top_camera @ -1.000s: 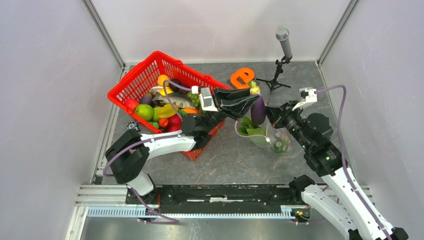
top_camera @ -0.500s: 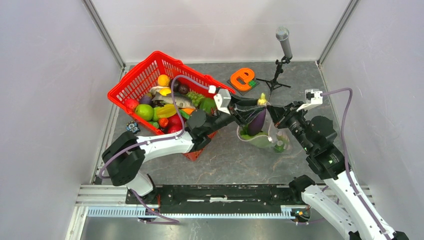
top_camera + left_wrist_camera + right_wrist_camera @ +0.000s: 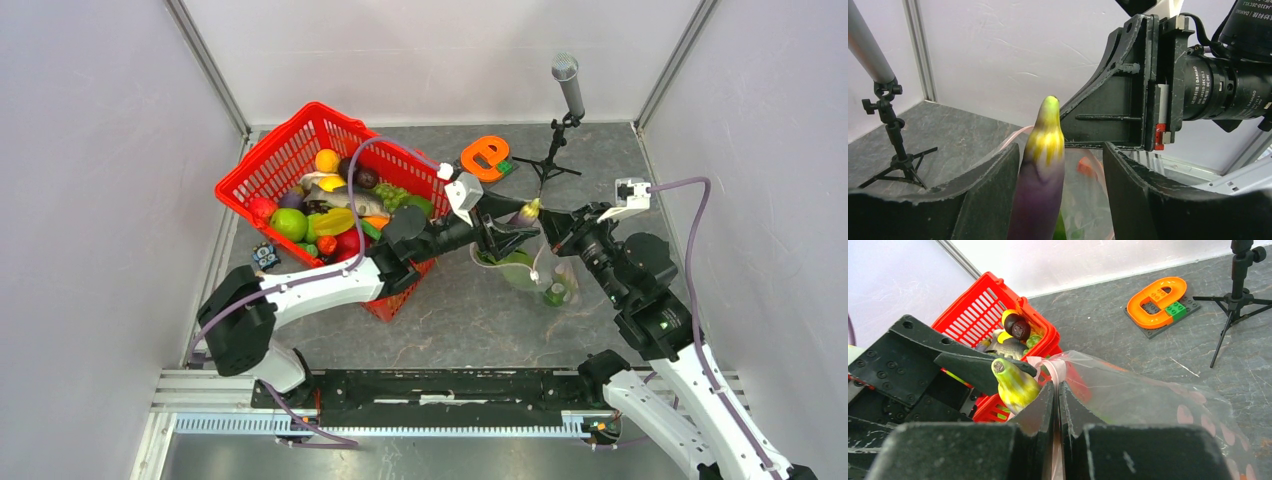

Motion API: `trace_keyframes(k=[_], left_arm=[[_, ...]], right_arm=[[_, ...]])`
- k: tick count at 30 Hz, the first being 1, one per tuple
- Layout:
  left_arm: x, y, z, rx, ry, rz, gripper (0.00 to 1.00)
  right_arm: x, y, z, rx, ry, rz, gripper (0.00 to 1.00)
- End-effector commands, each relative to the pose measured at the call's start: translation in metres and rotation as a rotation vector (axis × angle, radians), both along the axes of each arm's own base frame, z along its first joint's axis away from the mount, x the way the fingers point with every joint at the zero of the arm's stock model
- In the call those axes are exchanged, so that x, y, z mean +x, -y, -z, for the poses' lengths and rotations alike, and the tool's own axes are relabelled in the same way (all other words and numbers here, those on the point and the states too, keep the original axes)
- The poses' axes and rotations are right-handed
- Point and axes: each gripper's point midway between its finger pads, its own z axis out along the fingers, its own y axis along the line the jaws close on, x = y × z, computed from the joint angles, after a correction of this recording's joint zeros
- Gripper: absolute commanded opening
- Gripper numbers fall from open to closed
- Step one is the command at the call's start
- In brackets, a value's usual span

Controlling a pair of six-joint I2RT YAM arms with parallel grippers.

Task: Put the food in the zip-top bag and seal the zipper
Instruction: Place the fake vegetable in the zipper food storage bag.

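Observation:
A purple eggplant point(image 3: 527, 212) with a yellow-green tip stands upright in the mouth of the clear zip-top bag point(image 3: 545, 275). My left gripper point(image 3: 522, 228) is open around it. In the left wrist view the eggplant point(image 3: 1043, 170) leans by the left finger, with a gap to the right finger point(image 3: 1148, 190). My right gripper point(image 3: 1056, 385) is shut on the pinkish zipper point(image 3: 1058, 367) at the bag's mouth edge and holds it up. Green leafy food point(image 3: 505, 265) lies inside the bag.
The red mesh basket point(image 3: 270, 150), holding several more toy foods, stands tilted at the back left, under my left arm. An orange brick letter on a plate point(image 3: 485, 157) and a microphone stand point(image 3: 565, 90) are behind the bag. A small toy point(image 3: 265, 255) lies left of the basket.
My left gripper carried the eggplant rightward and down into the bag's mouth, then its jaws widened off it. The right gripper kept its hold on the bag edge.

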Motion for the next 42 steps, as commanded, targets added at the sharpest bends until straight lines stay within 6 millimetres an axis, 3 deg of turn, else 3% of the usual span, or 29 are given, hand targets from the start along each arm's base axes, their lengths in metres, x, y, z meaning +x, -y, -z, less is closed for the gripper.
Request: trace_keyframes(k=[1, 4, 8, 15, 21, 28, 35, 42], left_arm=[[-0.013, -0.010, -0.038, 0.031, 0.089, 0.018, 0.67], [-0.013, -0.011, -0.033, 0.128, 0.070, 0.015, 0.63], [-0.014, -0.009, -0.033, 0.222, 0.099, 0.035, 0.70], [-0.019, -0.006, -0.010, 0.464, 0.108, 0.115, 0.71], [-0.017, -0.010, 0.000, 0.589, 0.089, 0.128, 0.75], [-0.011, 0.003, 0.007, 0.641, 0.082, 0.135, 0.75], [-0.008, 0.013, 0.009, 0.726, 0.082, 0.139, 0.63], [0.000, 0.005, 0.012, 0.763, 0.075, 0.077, 0.26]], right_arm=[[-0.003, 0.007, -0.032, 0.053, 0.078, 0.031, 0.10], [-0.003, 0.007, -0.031, 0.051, 0.076, 0.028, 0.10], [-0.003, 0.005, -0.029, 0.049, 0.071, 0.019, 0.11], [-0.004, 0.006, -0.031, 0.052, 0.076, 0.020, 0.11], [-0.004, 0.004, -0.029, 0.052, 0.072, 0.014, 0.11], [-0.004, 0.002, -0.027, 0.054, 0.067, 0.003, 0.11], [-0.003, 0.002, -0.026, 0.048, 0.064, 0.003, 0.11], [-0.002, 0.002, -0.023, 0.035, 0.061, 0.009, 0.11]])
